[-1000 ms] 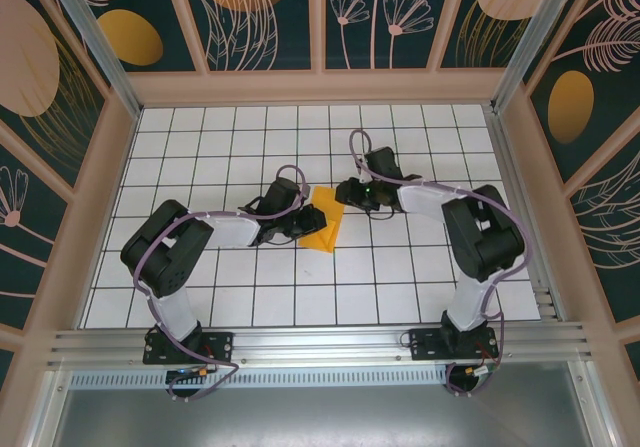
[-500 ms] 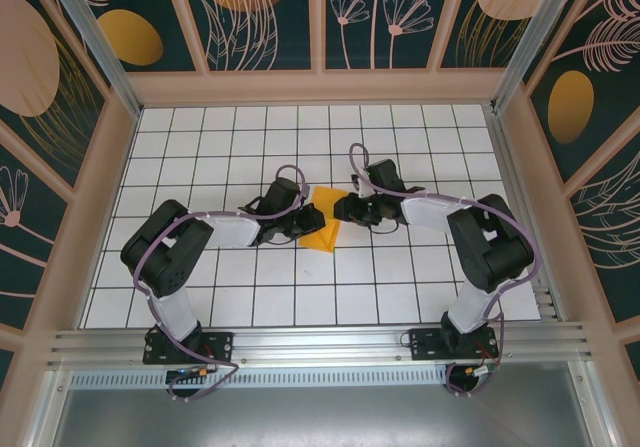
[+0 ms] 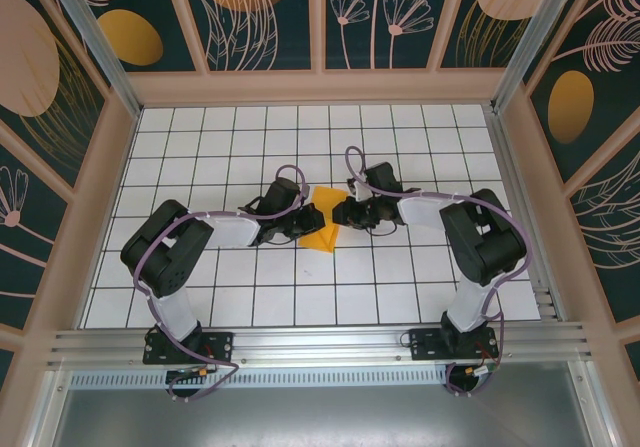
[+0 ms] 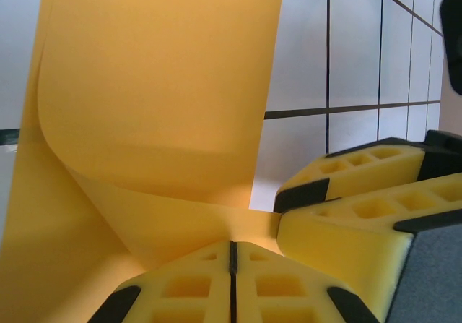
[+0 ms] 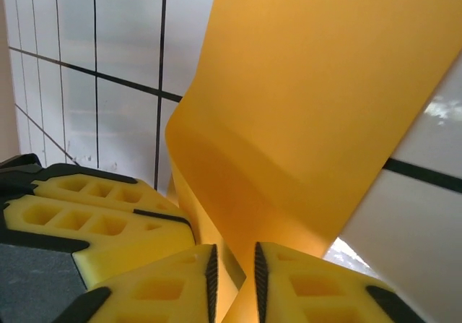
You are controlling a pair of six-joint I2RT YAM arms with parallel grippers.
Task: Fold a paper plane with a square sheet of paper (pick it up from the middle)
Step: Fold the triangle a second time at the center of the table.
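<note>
The left claw [image 3: 300,225] reached in from the left at the middle of the table [image 3: 250,147]. In its wrist view its two pads [image 4: 188,287] were pressed flat together, and the paper [image 4: 159,106] rose out of that seam, so it had the sheet pinched. Above the pinch the paper bowed up in a soft curl with no sharp crease. From above it lay as a small orange shape between the two claws, part on the tiles and part lifted.

The right claw [image 3: 347,213] met it from the other side, just beside the left one. Its jaws stood a thin slit apart with the paper's edge in the slit. Whether they pressed on it could not be told.

The sheet looked very light, thin and limp. It would likely bend under its own weight, crease at any hard squeeze, tear if the claws pulled apart, and slide on the smooth tiles. The raised fold near the middle seemed the best hold, taken lightly by both claws close together.
</note>
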